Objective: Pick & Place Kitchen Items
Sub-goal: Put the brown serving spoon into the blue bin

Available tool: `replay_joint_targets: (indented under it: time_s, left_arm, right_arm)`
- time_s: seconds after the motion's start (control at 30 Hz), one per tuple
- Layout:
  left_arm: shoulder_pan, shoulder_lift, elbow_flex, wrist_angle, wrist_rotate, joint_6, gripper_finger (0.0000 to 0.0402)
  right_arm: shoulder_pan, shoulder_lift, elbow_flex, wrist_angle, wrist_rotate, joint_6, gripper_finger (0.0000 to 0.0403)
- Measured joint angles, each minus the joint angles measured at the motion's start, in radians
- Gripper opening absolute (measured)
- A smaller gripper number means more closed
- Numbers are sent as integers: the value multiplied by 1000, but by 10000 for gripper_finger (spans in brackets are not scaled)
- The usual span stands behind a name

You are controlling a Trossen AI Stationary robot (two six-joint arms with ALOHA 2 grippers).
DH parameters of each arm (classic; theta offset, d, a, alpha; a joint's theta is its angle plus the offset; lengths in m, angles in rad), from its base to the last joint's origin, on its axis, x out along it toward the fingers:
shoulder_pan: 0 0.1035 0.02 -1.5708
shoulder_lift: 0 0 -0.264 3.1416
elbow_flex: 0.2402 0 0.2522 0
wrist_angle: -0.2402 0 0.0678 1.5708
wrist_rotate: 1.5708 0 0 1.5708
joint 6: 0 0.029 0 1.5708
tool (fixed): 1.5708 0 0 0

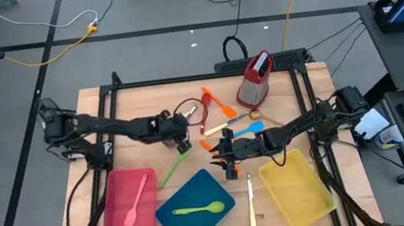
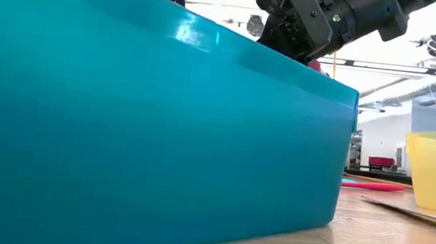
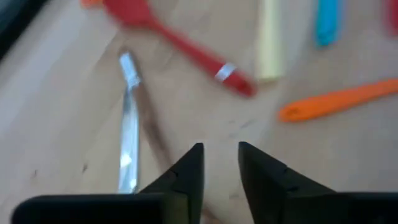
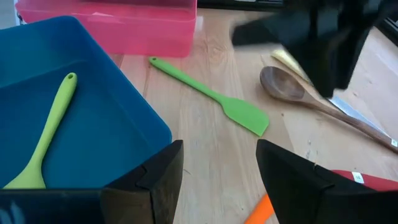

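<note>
My left gripper (image 1: pixel 186 130) (image 3: pixel 221 155) hovers over the table's middle, its fingers a little apart and empty, near a red spatula (image 3: pixel 180 43) and two cream knives (image 3: pixel 268 43). My right gripper (image 1: pixel 215 154) (image 4: pixel 219 155) is open and empty just past the blue tray's far corner. A green spatula (image 4: pixel 217 102) and a brown spoon (image 4: pixel 298 93) lie flat on the wood before it. A green spoon (image 1: pixel 198 209) lies in the blue tray (image 1: pixel 176 216). A pink spatula (image 1: pixel 137 200) lies in the red tray (image 1: pixel 118 216).
A yellow tray (image 1: pixel 305 200) stands at the near right, with a cream knife (image 1: pixel 250 203) on the wood beside it. The red-topped grater (image 1: pixel 254 79) stands at the far middle. Orange spatulas (image 1: pixel 215 102) and a blue one (image 1: pixel 250 128) lie between the arms.
</note>
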Motion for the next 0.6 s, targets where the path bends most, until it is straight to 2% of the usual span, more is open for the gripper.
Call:
replay_joint_targets:
  time_s: [0.1,0.27,0.4,0.6]
  left_arm:
    - [67,66,0,13,29,-19,130]
    - [145,156,0,83,76,-2,135]
    - [172,202,1,140,134,15,136]
    - [187,240,3,177,140,27,135]
  right_arm:
    - [0,0,0,-1,0,-1,196]
    - [0,0,0,-9,0,-4,196]
    - [0,0,0,-17,0,-7,196]
    - [0,0,0,-21,0,-7,196]
